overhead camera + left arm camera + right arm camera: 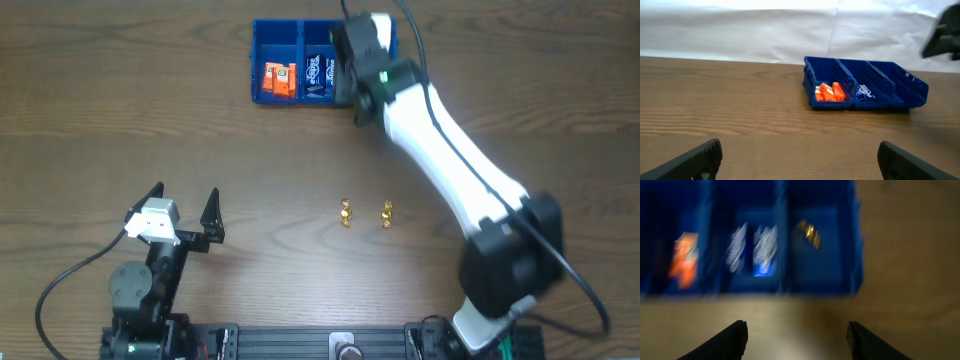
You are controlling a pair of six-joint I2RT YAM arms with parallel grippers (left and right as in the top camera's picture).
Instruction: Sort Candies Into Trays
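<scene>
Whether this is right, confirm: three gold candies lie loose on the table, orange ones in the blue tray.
Wrong count: the top view shows two gold candies loose on the table, not three. The orange ones do lie in the blue tray.

White right arm (455,160), black joints, black cables, seemingly black fingers (725,342)

top view: right arm (450,160) hides the blue tray (254,60) right compartment | two gold candies (346,211) on counter (120,120): too small for detail | right wrist view: orange candies (684,260), blue-white candies (752,250), gold candy (810,232) blurred | left wrist view: left hand (799,150) fingers (695,162) cut off at edge
</scene>
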